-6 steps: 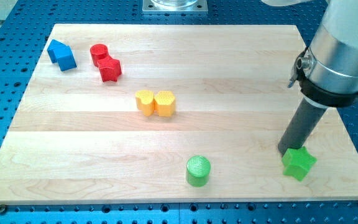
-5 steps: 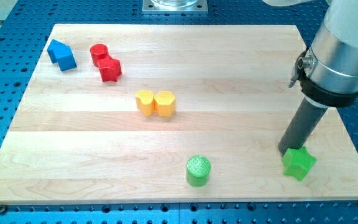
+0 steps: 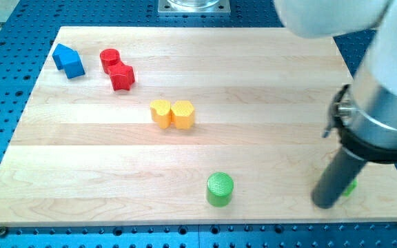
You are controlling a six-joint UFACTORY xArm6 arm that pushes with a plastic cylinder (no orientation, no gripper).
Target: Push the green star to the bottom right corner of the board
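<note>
The green star (image 3: 351,187) lies near the board's bottom right corner, mostly hidden behind my rod; only a small green edge shows at the rod's right. My tip (image 3: 324,204) rests on the board just to the left of and below the star, right against it as far as I can tell. The wooden board (image 3: 102,186) fills the view.
A green cylinder (image 3: 220,189) stands at the bottom middle. Two yellow blocks (image 3: 172,114) touch at the centre. A red cylinder (image 3: 109,59) and a red star (image 3: 123,76) sit at the top left, next to a blue block (image 3: 68,60).
My rod has moved down and slightly right, from the star's upper left to in front of it, and now covers most of the star. The other blocks have not moved.
</note>
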